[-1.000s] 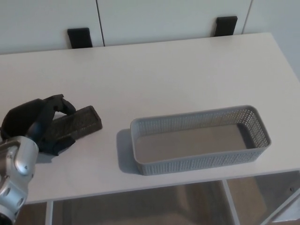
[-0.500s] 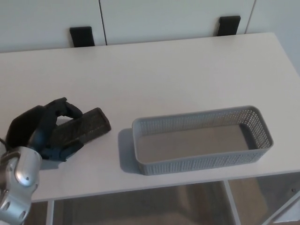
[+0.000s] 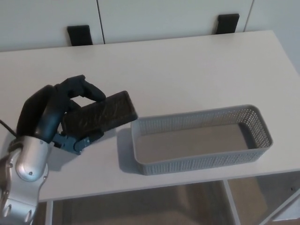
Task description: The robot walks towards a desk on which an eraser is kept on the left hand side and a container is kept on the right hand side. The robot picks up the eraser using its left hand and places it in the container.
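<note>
Left black hand, fingers clamped on the dark rectangular felt eraser, holds it above the white surface, beside the grey perforated plastic container.

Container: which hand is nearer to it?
Left. The left hand holds the eraser just left of the container; the right hand is out of view.

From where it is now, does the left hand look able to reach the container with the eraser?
Probably yes. The left hand holds the eraser, whose tip is already near the container's left rim, and nothing lies between them.
</note>
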### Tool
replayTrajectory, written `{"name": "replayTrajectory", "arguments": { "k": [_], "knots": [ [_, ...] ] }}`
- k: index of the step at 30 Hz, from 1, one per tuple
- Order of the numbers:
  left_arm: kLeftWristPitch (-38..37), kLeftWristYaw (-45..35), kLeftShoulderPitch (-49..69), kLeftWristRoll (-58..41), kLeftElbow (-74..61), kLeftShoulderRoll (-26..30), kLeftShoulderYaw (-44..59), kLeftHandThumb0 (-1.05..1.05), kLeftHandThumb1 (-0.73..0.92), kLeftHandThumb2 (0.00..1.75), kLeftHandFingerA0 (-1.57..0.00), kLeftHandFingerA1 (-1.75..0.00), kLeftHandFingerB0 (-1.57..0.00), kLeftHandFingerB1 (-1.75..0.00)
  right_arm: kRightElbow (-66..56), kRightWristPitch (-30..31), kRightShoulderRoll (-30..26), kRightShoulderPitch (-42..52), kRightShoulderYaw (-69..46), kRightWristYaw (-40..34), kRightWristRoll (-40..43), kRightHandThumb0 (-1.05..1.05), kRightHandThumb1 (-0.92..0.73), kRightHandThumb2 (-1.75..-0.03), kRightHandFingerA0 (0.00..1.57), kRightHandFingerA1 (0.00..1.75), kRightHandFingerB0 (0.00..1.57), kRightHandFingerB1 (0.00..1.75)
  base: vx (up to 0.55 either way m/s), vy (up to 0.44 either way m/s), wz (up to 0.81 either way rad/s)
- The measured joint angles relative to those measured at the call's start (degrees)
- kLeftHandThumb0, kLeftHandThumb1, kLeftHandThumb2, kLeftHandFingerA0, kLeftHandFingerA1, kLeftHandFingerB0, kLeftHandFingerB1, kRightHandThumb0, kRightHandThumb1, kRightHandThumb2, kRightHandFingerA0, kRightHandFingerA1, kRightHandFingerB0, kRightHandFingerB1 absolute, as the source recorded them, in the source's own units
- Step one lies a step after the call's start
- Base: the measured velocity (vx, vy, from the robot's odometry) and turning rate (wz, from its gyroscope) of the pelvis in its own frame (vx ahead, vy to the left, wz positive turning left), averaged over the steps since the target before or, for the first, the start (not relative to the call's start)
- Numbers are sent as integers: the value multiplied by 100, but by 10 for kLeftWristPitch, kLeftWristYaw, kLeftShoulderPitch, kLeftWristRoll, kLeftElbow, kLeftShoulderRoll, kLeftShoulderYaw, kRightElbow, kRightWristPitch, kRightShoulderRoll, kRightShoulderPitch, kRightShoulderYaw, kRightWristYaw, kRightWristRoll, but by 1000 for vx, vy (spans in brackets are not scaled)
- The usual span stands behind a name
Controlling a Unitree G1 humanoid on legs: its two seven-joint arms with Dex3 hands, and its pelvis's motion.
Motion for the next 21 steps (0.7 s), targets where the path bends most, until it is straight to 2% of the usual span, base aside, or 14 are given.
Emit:
{"name": "replayTrajectory", "arguments": {
  "k": [3, 8, 9, 10, 13, 14, 18, 20, 21],
  "knots": [
    [7, -6, 2, -1, -20, -5, -1, -39, 30, 129, -143, -132, -117, -115, -3, -1, 0, -2, 0, 0, -1, -29, -72, -61, 47, 52, 35, 39, 0, 0, 0],
    [24, -20, 2, 0, -62, -7, -10, -45, 31, 124, -146, -132, -118, -115, 5, 0, -1, -4, -1, 0, 0, -28, -72, -61, 47, 52, 35, 39, 0, 0, 0],
    [28, -22, 0, 1, -68, -9, -14, -45, 25, 135, -146, -132, -119, -116, 5, 0, -1, -4, -1, 0, -1, -28, -72, -61, 48, 52, 35, 39, 0, 0, 0],
    [32, -25, -1, 1, -74, -10, -19, -47, 24, 134, -148, -132, -120, -115, 4, 0, -1, -3, 0, 0, -1, -28, -72, -61, 48, 52, 35, 38, 0, 0, 0],
    [41, -32, -6, 3, -86, -16, -40, -52, 29, 128, -149, -131, -123, -114, 4, 0, -1, -2, 0, 0, -2, -29, -72, -61, 48, 52, 35, 39, 0, 0, 0],
    [42, -33, -8, 4, -88, -19, -46, -58, 36, 118, -146, -135, -122, -115, 5, 0, -1, -2, 0, 0, -2, -28, -72, -61, 47, 52, 35, 39, 0, 0, 0],
    [47, -38, -20, 8, -88, -35, -74, -63, 35, 118, -143, -137, -124, -114, 2, 0, -1, -2, 0, 0, -2, -28, -72, -61, 47, 52, 35, 39, 0, 0, 0],
    [52, -38, -28, 15, -86, -45, -90, -66, 37, 116, -144, -134, -125, -110, -2, 0, -1, -1, 0, 0, -2, -29, -71, -61, 48, 52, 35, 39, 0, 0, 0],
    [56, -38, -32, 18, -85, -53, -100, -65, 34, 119, -149, -119, -131, -100, -5, 0, -1, -1, 0, 0, -2, -31, -71, -61, 48, 52, 35, 39, 0, 0, 0]
  ]
}}
